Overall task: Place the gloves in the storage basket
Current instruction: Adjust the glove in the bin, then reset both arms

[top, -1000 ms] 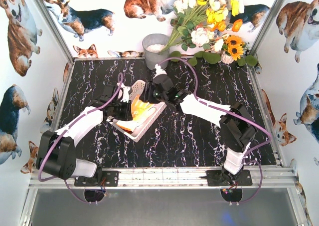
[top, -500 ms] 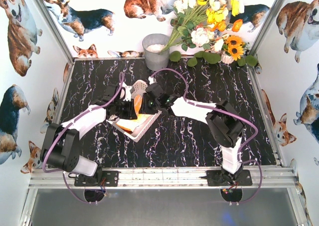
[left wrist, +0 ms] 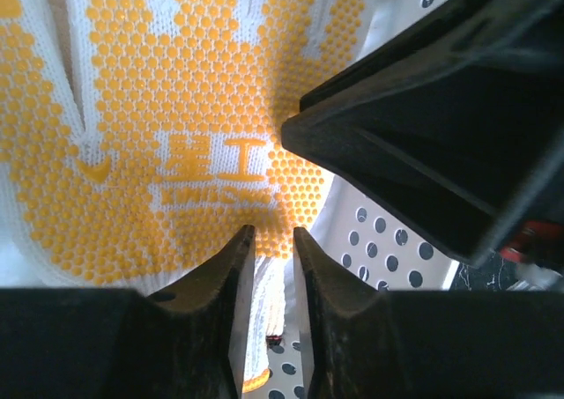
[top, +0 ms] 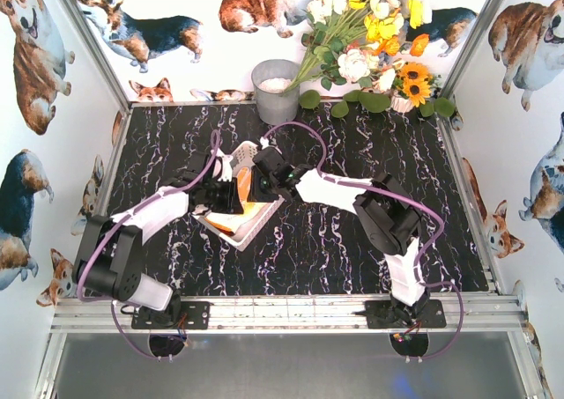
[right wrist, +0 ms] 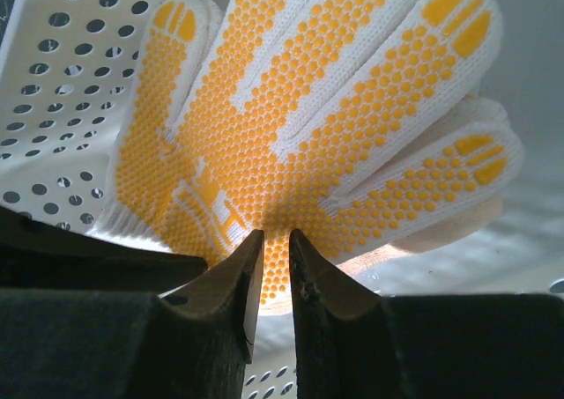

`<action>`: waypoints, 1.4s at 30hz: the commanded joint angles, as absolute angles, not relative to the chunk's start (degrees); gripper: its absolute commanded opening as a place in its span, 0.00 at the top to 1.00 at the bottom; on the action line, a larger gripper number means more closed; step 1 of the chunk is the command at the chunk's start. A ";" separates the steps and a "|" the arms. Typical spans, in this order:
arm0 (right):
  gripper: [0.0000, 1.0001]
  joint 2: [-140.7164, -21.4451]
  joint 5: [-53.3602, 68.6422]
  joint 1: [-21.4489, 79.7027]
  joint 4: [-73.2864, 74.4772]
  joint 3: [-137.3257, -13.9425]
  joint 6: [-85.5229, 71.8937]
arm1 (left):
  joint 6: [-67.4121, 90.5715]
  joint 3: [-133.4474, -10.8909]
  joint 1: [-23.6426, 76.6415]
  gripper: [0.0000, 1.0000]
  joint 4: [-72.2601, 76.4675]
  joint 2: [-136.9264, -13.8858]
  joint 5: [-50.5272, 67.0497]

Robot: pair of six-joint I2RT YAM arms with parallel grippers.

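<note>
From above, we see the storage basket (top: 261, 223) lying askew on the black marbled table (top: 370, 240). The left gripper (top: 231, 195) and the right gripper (top: 253, 186) meet over it, with a strip of the yellow-dotted glove (top: 242, 181) between them inside the basket.

In the left wrist view, the claw's fingers stand almost together, nipping the glove's white knit cuff, which runs down the slit. The dotted palm (left wrist: 176, 108) spreads beyond the tips, and the perforated basket wall (left wrist: 388, 240) is to the right.

In the right wrist view, that claw's fingers are drawn nearly together at the heel of the dotted palm (right wrist: 308, 108). We cannot tell whether they pinch it. The glove lies flat in the basket on a cream glove (right wrist: 471, 214).
</note>
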State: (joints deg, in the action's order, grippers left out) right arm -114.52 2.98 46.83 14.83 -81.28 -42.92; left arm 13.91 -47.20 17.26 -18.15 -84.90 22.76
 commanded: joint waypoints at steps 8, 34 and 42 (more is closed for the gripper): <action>0.65 -108.02 2.86 46.86 17.29 -85.74 -37.03 | 6.71 -53.06 16.39 0.56 -23.36 -71.36 16.26; 0.06 -60.40 -5.41 7.62 -5.75 -32.41 -15.46 | 12.52 -26.15 -7.65 0.00 30.19 -71.93 -14.10; 0.06 -59.35 -11.35 6.15 -23.32 -21.46 -5.28 | 6.62 -16.31 -6.58 0.00 51.97 -78.05 -5.76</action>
